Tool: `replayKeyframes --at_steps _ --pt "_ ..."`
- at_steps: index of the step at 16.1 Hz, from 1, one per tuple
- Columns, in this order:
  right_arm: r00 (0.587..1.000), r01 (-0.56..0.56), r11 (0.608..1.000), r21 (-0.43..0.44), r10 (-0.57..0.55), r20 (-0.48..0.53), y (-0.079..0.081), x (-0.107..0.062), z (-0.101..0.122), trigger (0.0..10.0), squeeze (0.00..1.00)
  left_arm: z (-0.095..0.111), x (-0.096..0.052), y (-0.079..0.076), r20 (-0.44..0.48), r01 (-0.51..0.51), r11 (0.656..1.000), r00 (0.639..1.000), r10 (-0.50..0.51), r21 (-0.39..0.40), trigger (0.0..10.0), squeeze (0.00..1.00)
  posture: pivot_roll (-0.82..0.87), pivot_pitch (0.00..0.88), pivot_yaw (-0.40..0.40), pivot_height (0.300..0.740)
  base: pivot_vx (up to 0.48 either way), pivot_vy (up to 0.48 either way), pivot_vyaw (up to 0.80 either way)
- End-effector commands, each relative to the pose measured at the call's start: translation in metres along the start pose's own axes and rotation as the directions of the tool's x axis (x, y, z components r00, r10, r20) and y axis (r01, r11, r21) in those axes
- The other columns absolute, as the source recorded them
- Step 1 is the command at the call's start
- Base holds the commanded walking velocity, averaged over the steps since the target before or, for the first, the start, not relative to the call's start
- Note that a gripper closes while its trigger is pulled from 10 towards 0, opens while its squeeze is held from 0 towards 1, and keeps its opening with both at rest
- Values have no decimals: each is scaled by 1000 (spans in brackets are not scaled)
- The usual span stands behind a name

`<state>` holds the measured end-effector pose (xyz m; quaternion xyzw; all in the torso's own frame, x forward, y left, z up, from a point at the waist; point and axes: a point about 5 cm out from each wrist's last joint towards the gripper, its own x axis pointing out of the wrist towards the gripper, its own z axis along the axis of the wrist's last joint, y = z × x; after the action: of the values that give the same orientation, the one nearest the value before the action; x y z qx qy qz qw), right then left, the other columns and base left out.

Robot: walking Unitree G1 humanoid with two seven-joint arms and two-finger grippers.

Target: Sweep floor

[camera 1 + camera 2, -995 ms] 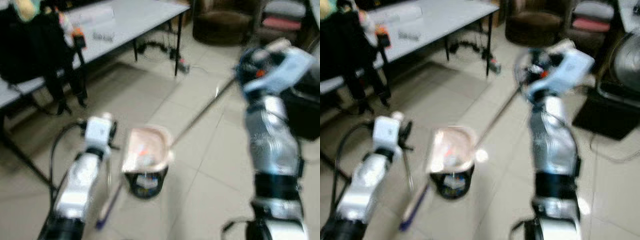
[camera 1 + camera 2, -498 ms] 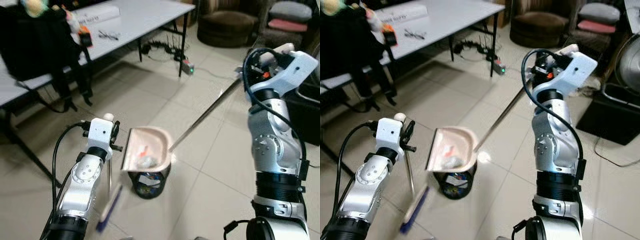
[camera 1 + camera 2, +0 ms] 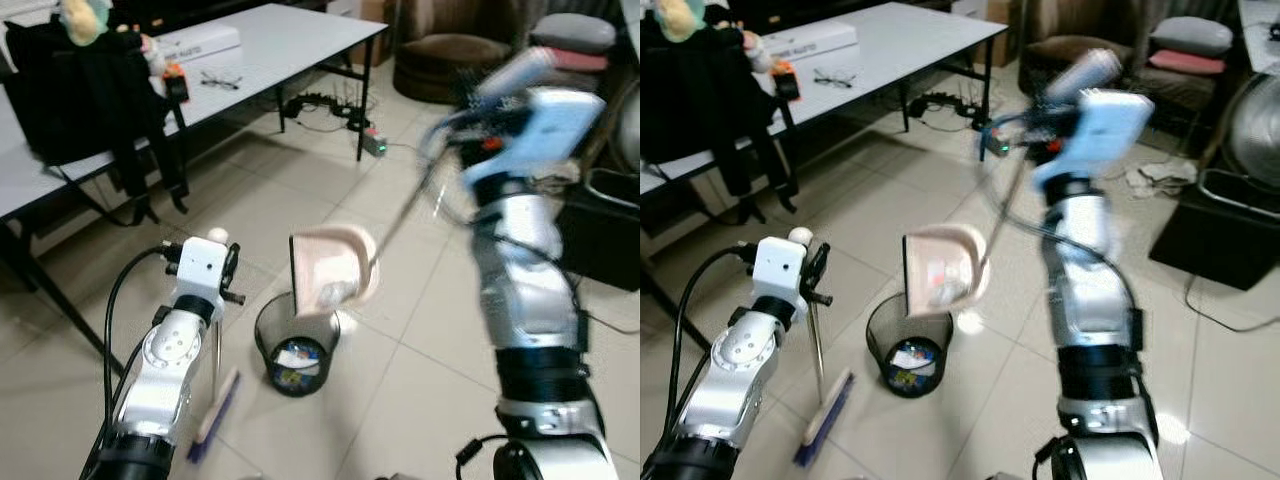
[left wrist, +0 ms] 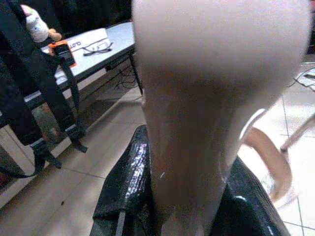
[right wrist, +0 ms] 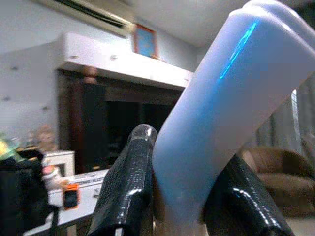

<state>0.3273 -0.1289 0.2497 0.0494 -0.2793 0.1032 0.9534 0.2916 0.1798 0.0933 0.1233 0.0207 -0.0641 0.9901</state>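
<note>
A pale pink dustpan (image 3: pixel 332 266) on a long metal handle (image 3: pixel 405 205) hangs tipped steeply over a black mesh bin (image 3: pixel 295 345), with bits of debris low in the pan. My right gripper (image 5: pixel 182 167) is raised and blurred, shut on the handle's light blue grip (image 3: pixel 545 110). At my left side, my left gripper (image 4: pixel 184 167) is shut on the pale top of the broom handle (image 4: pixel 197 98). The broom (image 3: pixel 818 355) stands nearly upright, its blue-bristled head (image 3: pixel 214 415) resting on the tiles left of the bin. Litter lies in the bin's bottom.
A white table (image 3: pixel 290 35) with a black backpack (image 3: pixel 80 95), glasses and a box stands at the back left. Cables and a power strip (image 3: pixel 373 143) lie by its leg. A brown armchair (image 3: pixel 450 60) is behind, and a fan and dark boxes (image 3: pixel 1230 225) are at right.
My right wrist has turned, tipping the dustpan from nearly flat to steep above the bin. The left arm and broom have stayed put.
</note>
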Motion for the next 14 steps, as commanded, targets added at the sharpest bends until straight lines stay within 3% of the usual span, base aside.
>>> replayKeyframes --at_steps 1,4,9,14 --pt "996 -65 996 -55 68 51 10 -1 1 10000 0 9 2 0 35 0 1000 999 -1 23 10000 0 -39 0 27 740 0 0 0" --pt "986 -140 986 -87 147 74 27 -2 -4 10000 0 8 1 0 37 -1 1000 999 0 25 10000 0 -36 0 24 740 0 0 0" --pt "936 -320 929 -188 340 91 64 -16 -16 10000 0 8 1 -2 38 3 1000 999 -4 31 10000 0 -36 0 22 740 0 0 0" --pt "907 -386 900 -203 410 91 73 -22 -20 10000 0 8 1 -3 36 9 999 999 -10 36 10000 0 -37 0 20 740 0 0 0"
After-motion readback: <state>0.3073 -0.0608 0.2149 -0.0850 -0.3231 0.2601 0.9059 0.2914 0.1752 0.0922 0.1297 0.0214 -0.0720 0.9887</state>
